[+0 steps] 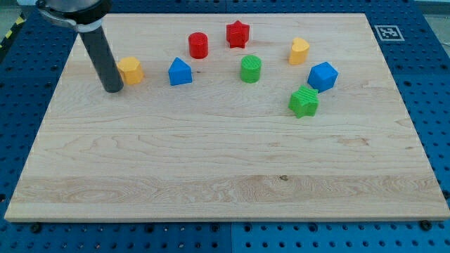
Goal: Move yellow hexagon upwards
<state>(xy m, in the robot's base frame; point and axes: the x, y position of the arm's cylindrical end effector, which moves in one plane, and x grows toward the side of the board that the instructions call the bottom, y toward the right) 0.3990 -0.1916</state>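
Observation:
The yellow hexagon (130, 70) lies on the wooden board (225, 161) at the upper left. My tip (113, 89) rests on the board just to the left of and slightly below the hexagon, touching or almost touching its lower left side. The dark rod rises from the tip toward the view's top left.
A blue block with a peaked top (180, 72) sits right of the hexagon. Farther right are a red cylinder (198, 45), a red star (238, 34), a green cylinder (250, 69), a yellow block (299, 51), a blue block (322, 76) and a green star (304, 102).

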